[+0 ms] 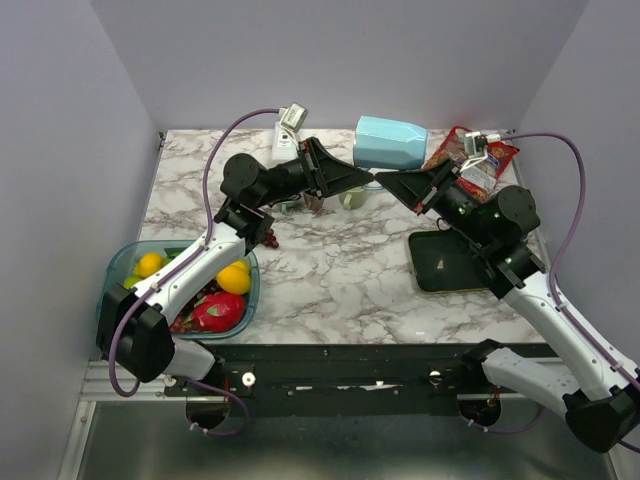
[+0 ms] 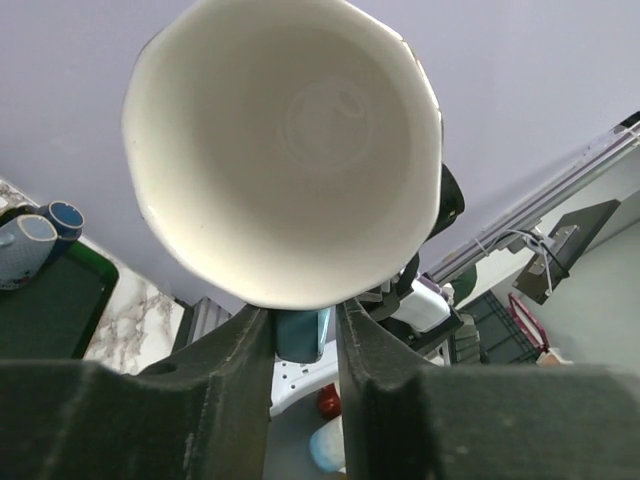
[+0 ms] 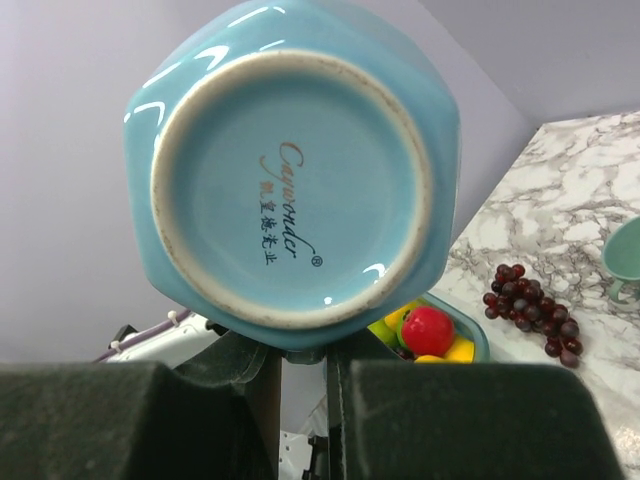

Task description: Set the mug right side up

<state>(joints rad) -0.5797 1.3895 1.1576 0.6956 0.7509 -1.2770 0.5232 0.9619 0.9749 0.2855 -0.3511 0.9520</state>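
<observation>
A light blue mug (image 1: 390,143) hangs on its side in the air over the back of the table, between the two arms. In the left wrist view its white inside (image 2: 285,150) faces the camera, and my left gripper (image 2: 303,322) has its jaws closed in on the teal handle (image 2: 300,338). The right wrist view shows the mug's blue base (image 3: 290,185) with printed lettering, and my right gripper (image 3: 303,352) is shut on the mug just under that base. From above, the left gripper (image 1: 365,178) and right gripper (image 1: 390,182) meet below the mug.
A bowl of fruit (image 1: 185,290) sits at the front left. A dark green tray (image 1: 450,262) lies at the right. A snack bag (image 1: 470,160), a white power strip (image 1: 288,130), a small green cup (image 1: 352,198) and grapes (image 3: 530,310) sit on the marble table.
</observation>
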